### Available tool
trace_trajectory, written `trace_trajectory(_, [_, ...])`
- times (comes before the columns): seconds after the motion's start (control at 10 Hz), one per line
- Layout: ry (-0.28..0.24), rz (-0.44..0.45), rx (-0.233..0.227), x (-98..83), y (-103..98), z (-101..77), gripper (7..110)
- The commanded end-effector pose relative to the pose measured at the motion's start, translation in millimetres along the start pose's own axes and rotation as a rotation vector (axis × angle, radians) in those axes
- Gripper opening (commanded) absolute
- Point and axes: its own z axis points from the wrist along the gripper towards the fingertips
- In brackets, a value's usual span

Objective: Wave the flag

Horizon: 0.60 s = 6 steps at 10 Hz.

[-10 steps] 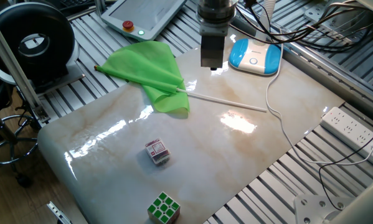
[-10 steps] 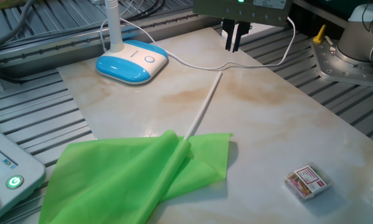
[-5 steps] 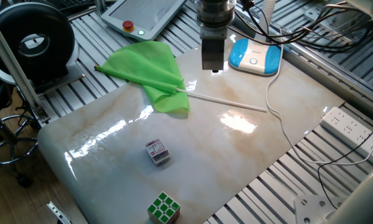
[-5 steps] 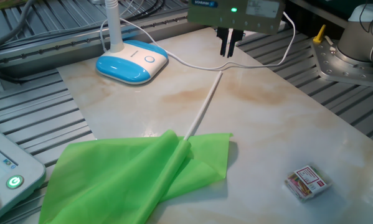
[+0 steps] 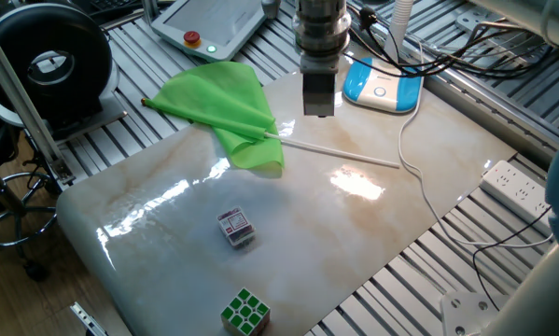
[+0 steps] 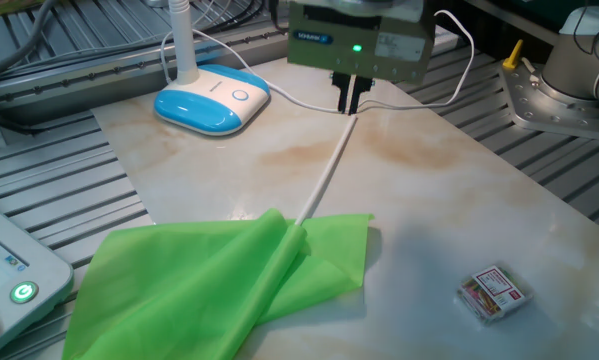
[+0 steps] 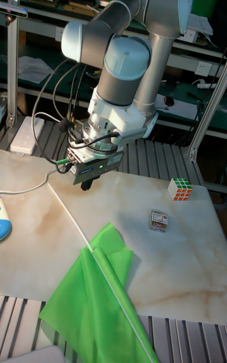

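My tool (image 6: 350,97) hangs above the bare end of the white stick (image 6: 324,175), with its two fingers pressed close together and nothing between them. In the other fixed view they point straight down, close over the stick's tip and near the white cable (image 6: 419,102) that crosses the bench (image 6: 539,215) there. I read this as lining up for the pickup: the stick's free end is the only part I can pinch without bunching cloth, and gripping far from the cloth would give me the longest lever for waving.

The flag (image 5: 221,105) lies flat on the bench, untouched. Its green cloth (image 6: 209,285) is crumpled at the far end of the stick, partly hanging over the bench edge towards the grey control pendant (image 5: 214,21). The stick runs out of the cloth diagonally across the marble.

The blue-and-white device (image 6: 211,98) sits just beside my approach, so I judge a vertical descent to be the safe one. The small box (image 5: 235,227) and the puzzle cube (image 5: 245,311) lie well apart from the flag and should not be in the way. Before I come down I judge the fingers must spread, since as they stand they cannot straddle the stick.
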Motion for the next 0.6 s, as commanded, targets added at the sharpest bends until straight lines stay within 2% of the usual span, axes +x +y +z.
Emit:
trace_trajectory(0.0, [-0.032,0.013,0.0,-6.2,-4.2,26.2,7])
trace_trajectory(0.5, [-0.061,0.023,0.035,-17.0,-12.4,54.9,7])
